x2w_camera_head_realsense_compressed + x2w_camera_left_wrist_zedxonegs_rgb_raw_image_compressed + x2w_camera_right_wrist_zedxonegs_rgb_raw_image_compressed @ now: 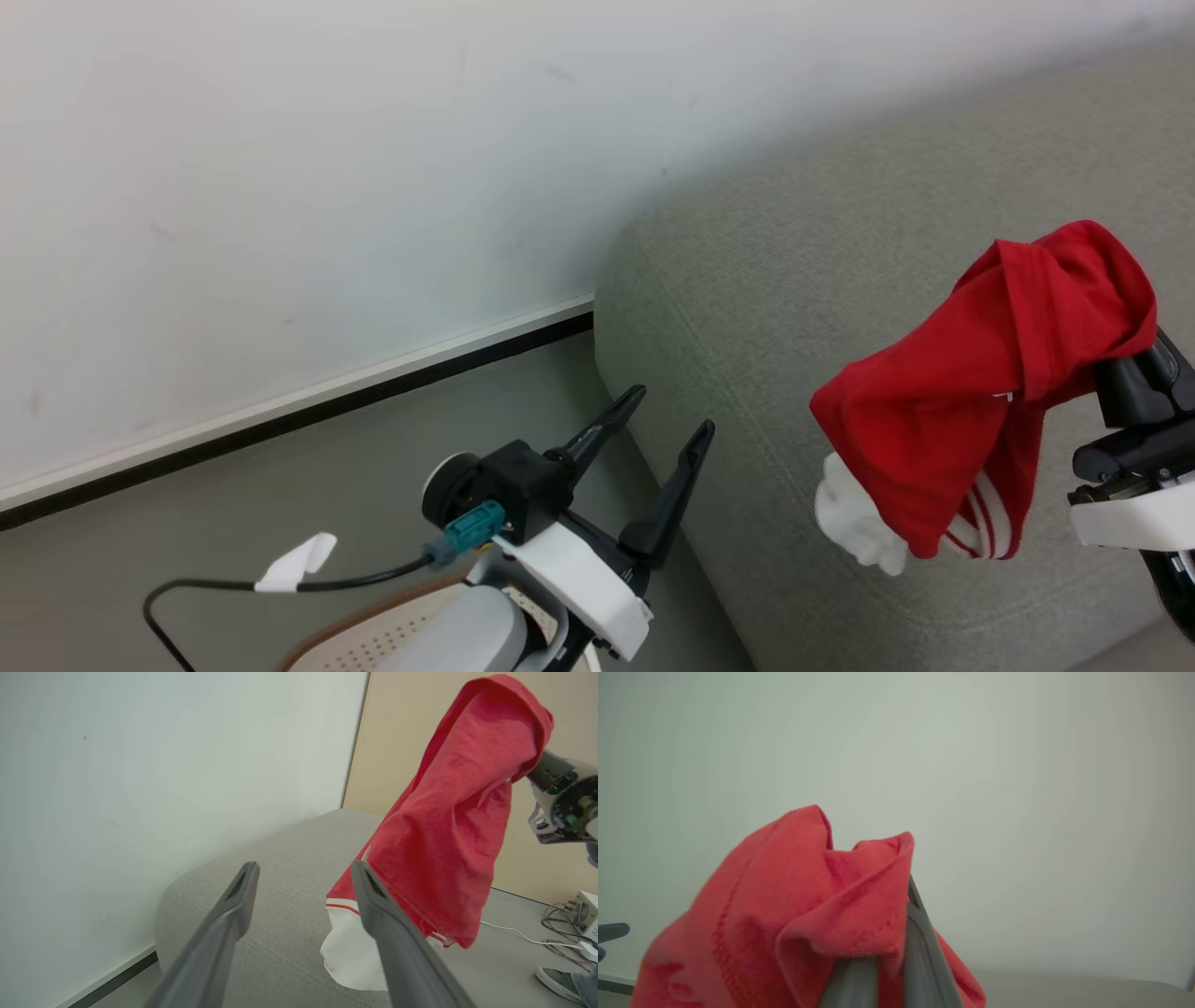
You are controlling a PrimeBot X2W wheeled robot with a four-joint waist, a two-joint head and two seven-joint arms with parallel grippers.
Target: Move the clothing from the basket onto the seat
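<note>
Clothing up in the air over the seat, draped over and hanging from the right gripper. Pinched tight on a bunched fold near the top of the fabric, mostly buried in red cloth. Left gripper spread wide, holding nothing, moving, held up level beside the seat edge, fingers out past the basket.

Handling, judged from the drape:
- Light, limp, zero stiffness.
- Folds over itself and sags straight down. Likely to swing with any arm move.
- Not fragile. Probably not slippery either: matte knit, decent friction against the fingers.
- Fine on a single pinch of bunched cloth, riskier on one thin layer.
- Best hold: a thick gathered fold or a seamed hem, not the loose white end.

Materials:
- Clothing: bright red jersey-like knit with visible stitch lines. White stripe trim near the lower hem. Plain white part dangling lowest, close above the cushion; can't tell if touching.
- Seat: light grey woven upholstery, rounded corner, seam line along the edge. Soft, grippy landing surface.
- Basket: cream plastic, rows of small round holes, brown rim, rigid-looking.
</note>
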